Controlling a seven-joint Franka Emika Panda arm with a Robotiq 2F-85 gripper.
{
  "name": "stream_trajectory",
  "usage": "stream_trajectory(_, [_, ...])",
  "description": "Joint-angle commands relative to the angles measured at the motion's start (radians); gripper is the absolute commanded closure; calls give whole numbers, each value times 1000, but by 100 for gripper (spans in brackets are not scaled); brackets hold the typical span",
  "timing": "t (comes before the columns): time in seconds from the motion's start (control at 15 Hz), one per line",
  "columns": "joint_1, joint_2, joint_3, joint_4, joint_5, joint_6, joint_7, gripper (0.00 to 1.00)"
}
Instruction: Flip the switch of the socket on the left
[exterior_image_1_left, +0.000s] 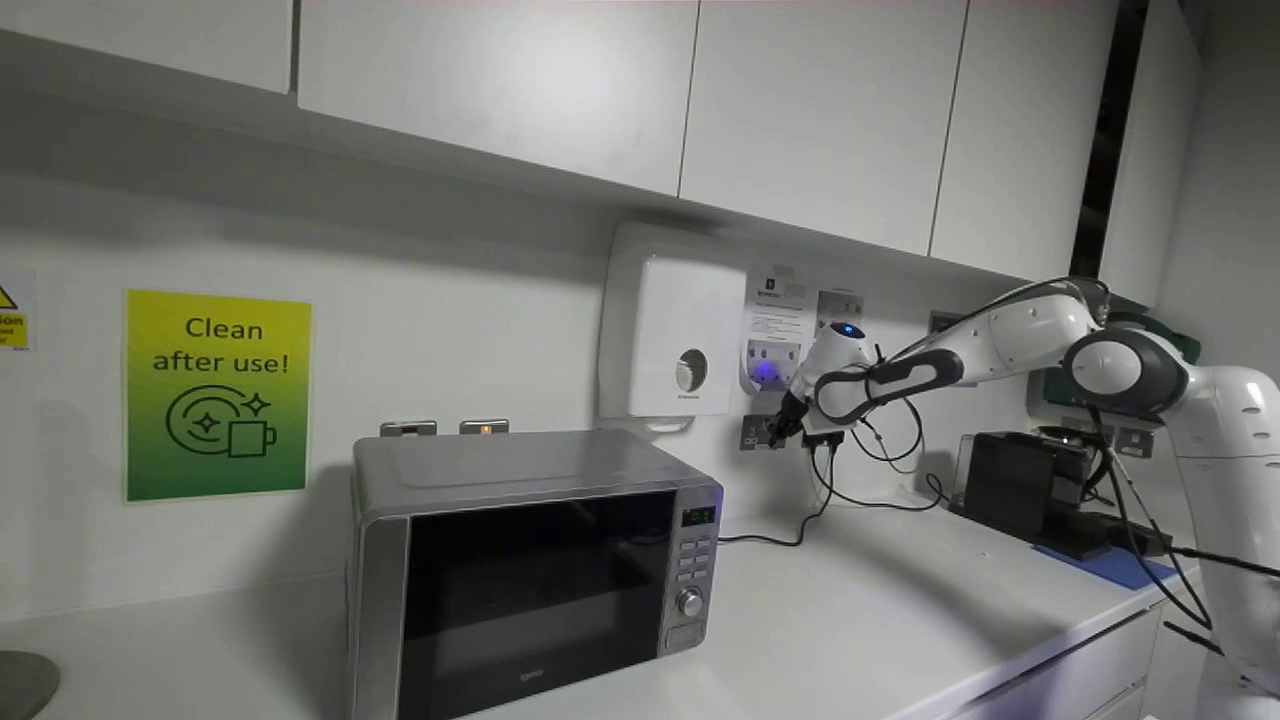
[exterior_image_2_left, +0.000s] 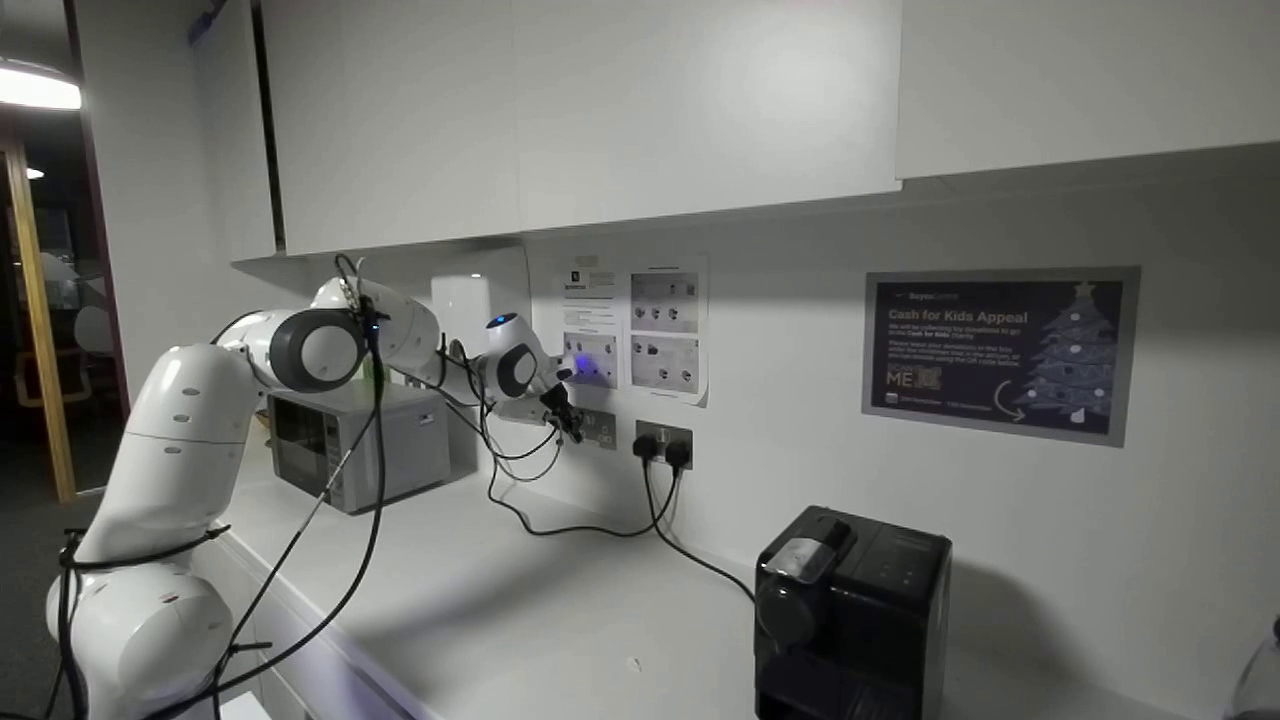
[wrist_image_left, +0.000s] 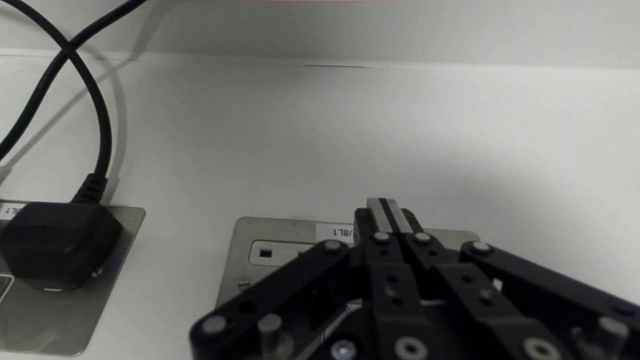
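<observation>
The left socket is a metal double plate on the wall with no plug in it. It shows in both exterior views (exterior_image_1_left: 752, 432) (exterior_image_2_left: 602, 430) and in the wrist view (wrist_image_left: 285, 231), where its label stands upside down. My gripper (wrist_image_left: 390, 207) is shut with nothing between its fingertips. In the wrist view it lies across the middle and right of the plate and hides the switches. In both exterior views the fingertips (exterior_image_1_left: 777, 434) (exterior_image_2_left: 574, 434) are at or just in front of the socket; I cannot tell whether they touch it.
A second socket (wrist_image_left: 107, 290) beside it holds black plugs (wrist_image_left: 57, 245) with hanging cables (exterior_image_2_left: 600, 530). A microwave (exterior_image_1_left: 540, 590) and a black coffee machine (exterior_image_2_left: 850, 610) stand on the counter (exterior_image_1_left: 850, 600). A towel dispenser (exterior_image_1_left: 670, 320) and wall cabinets (exterior_image_1_left: 820, 110) are above.
</observation>
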Motion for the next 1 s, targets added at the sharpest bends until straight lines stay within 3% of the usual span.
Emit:
stream_trajectory(0.0, [-23, -93, 34, -92, 36, -48, -144, 100])
stream_trajectory(0.53, [-64, -225, 71, -259, 62, -57, -498, 100])
stream_trajectory(0.93, [-97, -335, 78, -362, 180, -140, -798, 100])
